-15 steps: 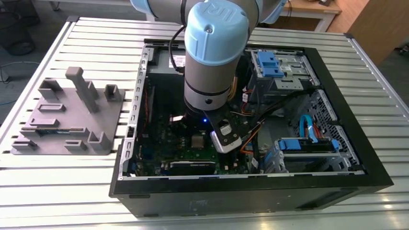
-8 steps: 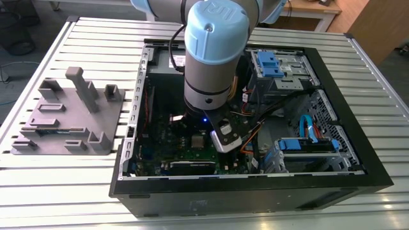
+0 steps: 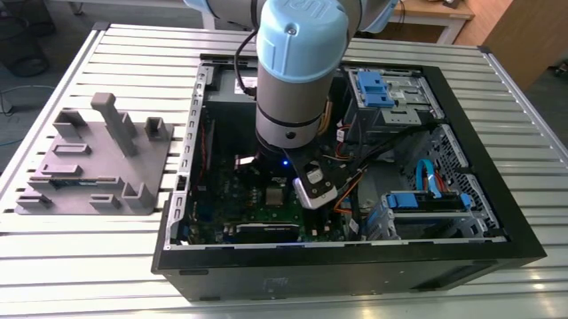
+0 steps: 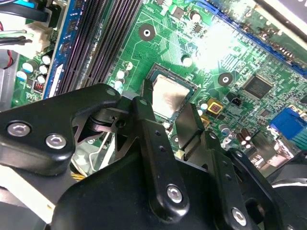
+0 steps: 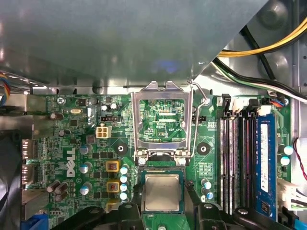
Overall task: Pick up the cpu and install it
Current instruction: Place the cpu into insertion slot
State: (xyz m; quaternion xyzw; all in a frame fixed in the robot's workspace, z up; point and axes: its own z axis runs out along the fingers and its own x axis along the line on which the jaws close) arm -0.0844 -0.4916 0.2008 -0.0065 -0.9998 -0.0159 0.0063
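Note:
The cpu (image 5: 162,192) is a silver square with a pale rim, lying flat in the dark socket on the green motherboard (image 5: 72,143). Its metal retention frame (image 5: 160,120) stands swung up and open beside it. My gripper (image 5: 163,197) is down over the socket, with one black finger (image 5: 138,199) on each side of the chip. In the second wrist view the fingertips (image 4: 146,93) stand open on opposite sides of the cpu (image 4: 169,96), not yet closed on it. In the exterior view the arm (image 3: 297,66) reaches down into the open computer case, and the cpu (image 3: 275,195) shows just beside the wrist.
The black computer case (image 3: 355,262) lies open on a slatted metal table (image 3: 80,266). Memory slots (image 5: 240,163) run along one side of the socket. Yellow and black cables (image 5: 268,52) hang nearby. A grey parts holder (image 3: 89,159) sits at the exterior view's left.

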